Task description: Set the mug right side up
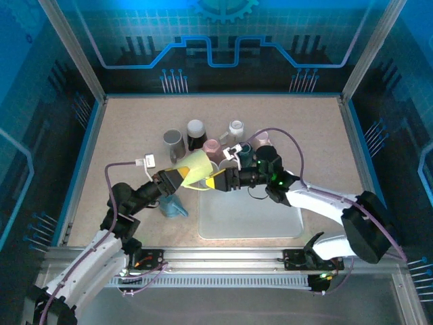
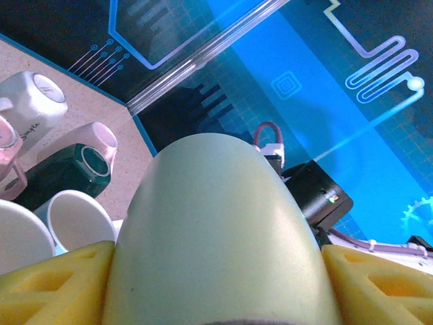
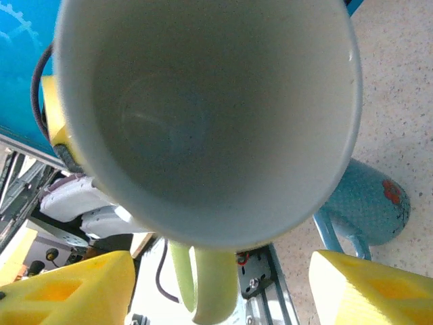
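Pale yellow-green ceramic mug (image 1: 191, 169) hangs sideways above the table (image 1: 135, 128), clamped in the left pincer (image 2: 216, 271); right pincer (image 3: 220, 271) stands wide around its handle (image 3: 206, 291); uprighting and setting down seemingly remain.

Table top (image 1: 135, 135): speckled beige, matte; blue trim (image 1: 82, 162) along its left edge.
Back wall (image 1: 223, 40): dark blue panel, lighter circuit-line print, gear motif at top.
Frame posts (image 1: 72, 51): aluminium extrusion, rising at the rear corners.
Front rail (image 1: 223, 256): silver, at near edge.
Light: blue cast.
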